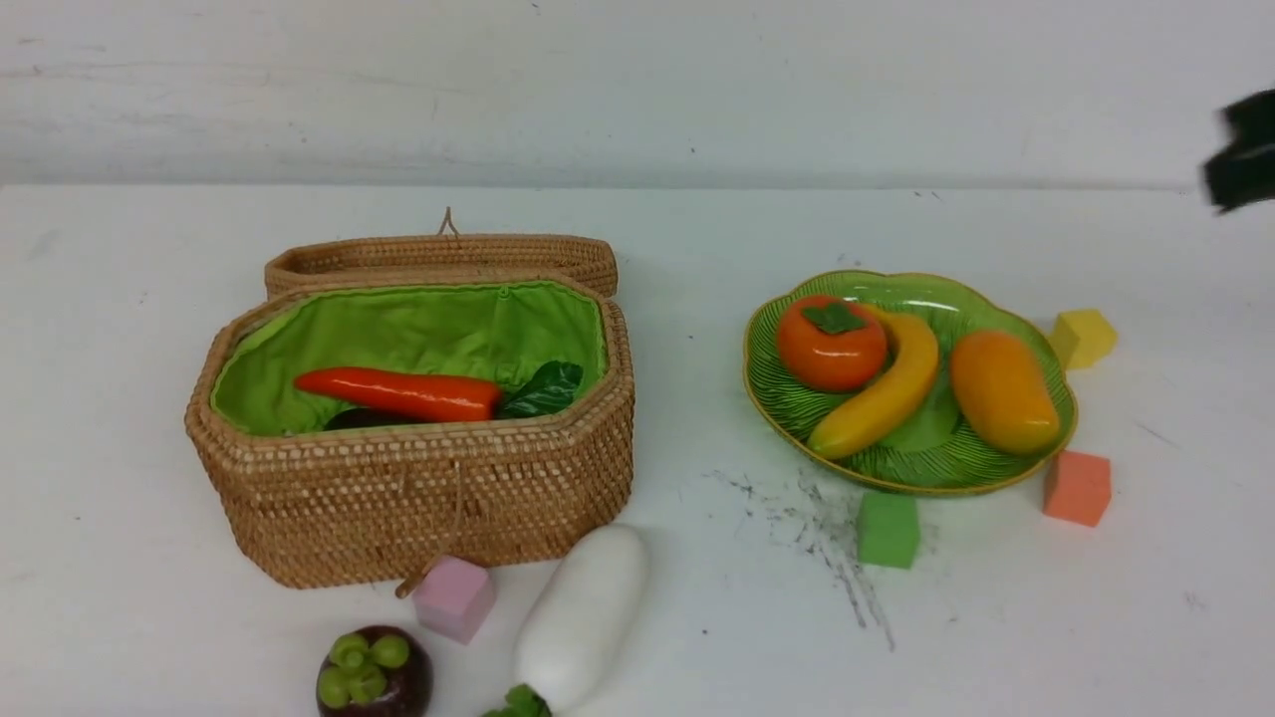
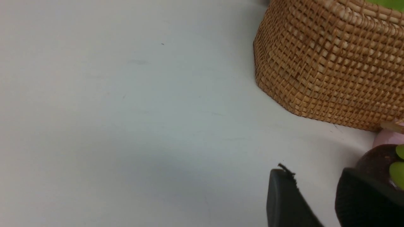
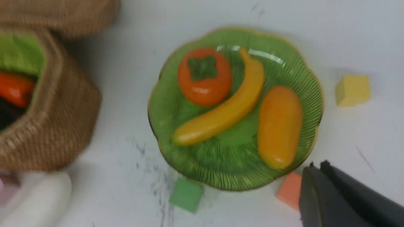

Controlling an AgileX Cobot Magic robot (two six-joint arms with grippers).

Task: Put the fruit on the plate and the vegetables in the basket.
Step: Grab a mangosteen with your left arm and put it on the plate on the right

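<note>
In the front view, the basket is seen at the left centre of the frame, with its lid folded back behind it. Inside, on the green lining, the carrot is laid across. A dark shape under it is taken to be the eggplant, which is mostly hidden.

At the right centre the plate is found. On it the persimmon, the banana and the mango are placed side by side, and the banana is touching the persimmon.

Two things are not yet sorted. The mangosteen is seen at the lower edge, left of centre. The radish is lying tilted on the white table to its right, in front of the basket. A pink cube is set between them, just beside the basket. A green cube, an orange cube and a yellow cube are scattered around the plate.

In the left wrist view, the fingers of the left gripper are held apart with nothing between them, and the mangosteen is seen just behind one finger. In the right wrist view, the fingers of the right gripper are pressed together and nothing is held.
</note>
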